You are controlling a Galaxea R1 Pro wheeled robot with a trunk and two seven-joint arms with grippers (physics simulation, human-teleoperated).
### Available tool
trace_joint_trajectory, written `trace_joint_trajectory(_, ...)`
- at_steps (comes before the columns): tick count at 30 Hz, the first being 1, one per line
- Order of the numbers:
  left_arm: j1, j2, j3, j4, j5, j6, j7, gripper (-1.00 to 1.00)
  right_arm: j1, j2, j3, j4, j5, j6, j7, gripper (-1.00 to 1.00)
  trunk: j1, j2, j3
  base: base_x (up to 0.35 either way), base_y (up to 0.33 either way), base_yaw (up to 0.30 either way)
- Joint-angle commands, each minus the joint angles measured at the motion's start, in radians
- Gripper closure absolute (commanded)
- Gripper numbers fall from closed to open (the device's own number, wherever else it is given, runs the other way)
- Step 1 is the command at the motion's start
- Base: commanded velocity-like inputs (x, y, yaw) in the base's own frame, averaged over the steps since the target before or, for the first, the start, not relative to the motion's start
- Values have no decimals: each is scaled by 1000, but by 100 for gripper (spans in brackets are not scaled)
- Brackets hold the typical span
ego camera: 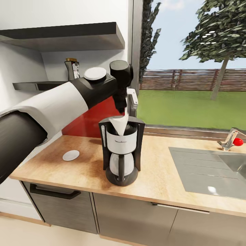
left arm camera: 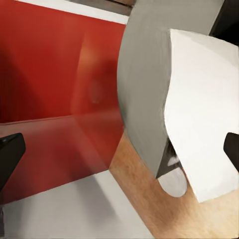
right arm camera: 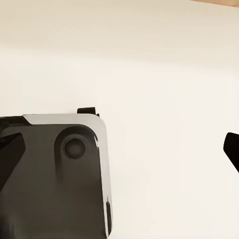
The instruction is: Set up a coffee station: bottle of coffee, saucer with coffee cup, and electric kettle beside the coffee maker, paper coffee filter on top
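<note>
The black coffee maker (ego camera: 121, 150) stands on the kitchen countertop (ego camera: 160, 171). The white paper coffee filter (ego camera: 119, 124) rests on its top, leaning upward. My left gripper (ego camera: 127, 112) hangs right above it, open, with the filter (left arm camera: 199, 114) between the spread fingers. The saucer (ego camera: 71, 155) lies on the counter left of the machine. The bottle of coffee (ego camera: 72, 68) stands on the thin kitchen shelf (ego camera: 34, 85), behind my left arm. My right gripper (right arm camera: 119, 149) is open, facing a pale surface. The coffee cup and the electric kettle are out of view.
A steel sink (ego camera: 212, 171) with a red-knobbed faucet (ego camera: 235, 140) lies at the counter's right. A thicker dark board (ego camera: 68, 36) hangs above the shelf. A red backsplash (ego camera: 89, 123) and a window stand behind the machine. The dark grey part of my own base is by my right gripper.
</note>
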State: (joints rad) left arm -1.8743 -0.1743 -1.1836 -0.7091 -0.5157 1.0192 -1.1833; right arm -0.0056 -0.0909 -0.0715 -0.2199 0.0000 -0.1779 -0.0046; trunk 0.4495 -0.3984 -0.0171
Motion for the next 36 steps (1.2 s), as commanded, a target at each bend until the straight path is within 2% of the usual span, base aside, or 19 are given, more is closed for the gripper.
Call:
trace_joint_trajectory(1,-8,0,11,-1,-10,7,-10,-100,-1,0,-6,1,-1,-3,1,-100,1,-2,-2,0,0,0)
trace_joint_trajectory(4,-17,0,53,-1,-13,7,-10,-100,-1,0,-7,1,-1,-3,1,-100,1,-2,-2,0,0,0)
trace_joint_trajectory(7,-18,0,73,2,-26,7,-10,-100,-1,0,-7,1,-2,-3,0,-100,1,-2,-2,0,0,0)
trace_joint_trajectory(25,-12,0,83,12,-26,7,-11,-100,-1,0,-7,1,-3,-3,1,-100,1,-2,-2,0,0,0)
trace_joint_trajectory(28,-10,15,90,18,-24,8,-14,-100,-1,0,-7,1,-3,-3,1,-100,1,-2,-2,0,0,0)
trace_joint_trajectory(32,9,30,131,41,-24,6,-15,-100,-1,0,-7,1,-3,-3,1,-100,1,-2,-2,0,0,0)
trace_joint_trajectory(34,49,34,178,66,-25,4,-11,-100,-1,0,-8,1,-3,-3,0,-100,1,-2,-2,-87,44,0)
trace_joint_trajectory(36,60,35,196,68,-26,4,-9,-100,-1,0,-8,1,-3,-3,0,-100,1,-2,-2,-215,122,29)
